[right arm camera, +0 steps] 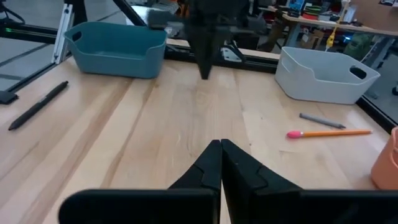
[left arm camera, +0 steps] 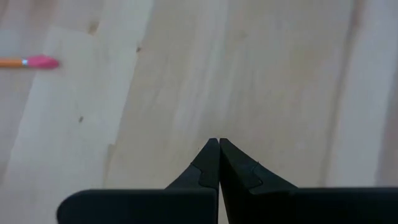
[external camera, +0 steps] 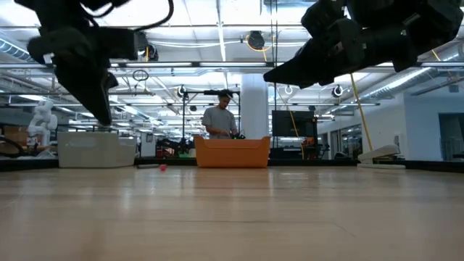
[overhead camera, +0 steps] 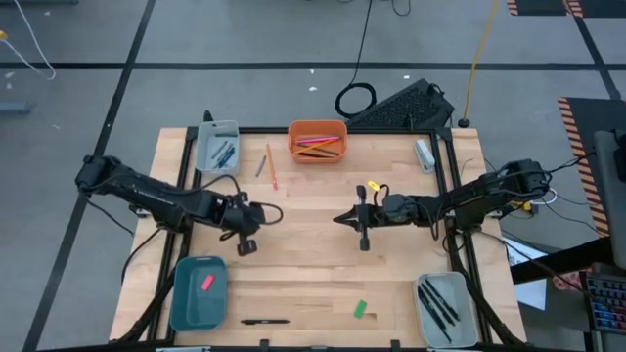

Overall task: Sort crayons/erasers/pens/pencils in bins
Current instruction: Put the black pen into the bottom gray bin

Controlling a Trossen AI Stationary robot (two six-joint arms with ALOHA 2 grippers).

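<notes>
Both end effectors hover over the tabletop [overhead camera: 313, 264] centre with fingers pressed together, left end effector [overhead camera: 246, 244] at nine o'clock, right end effector [overhead camera: 339, 219] at three, an orange pencil [overhead camera: 272, 168] loose at eleven beside the orange bin [overhead camera: 317, 127], a black pen [overhead camera: 264, 321] and green eraser [overhead camera: 360, 309] near six.

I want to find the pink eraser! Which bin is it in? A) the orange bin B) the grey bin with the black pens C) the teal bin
C: in the high view the pink eraser lies inside the teal bin, at the table's near left corner.
</notes>
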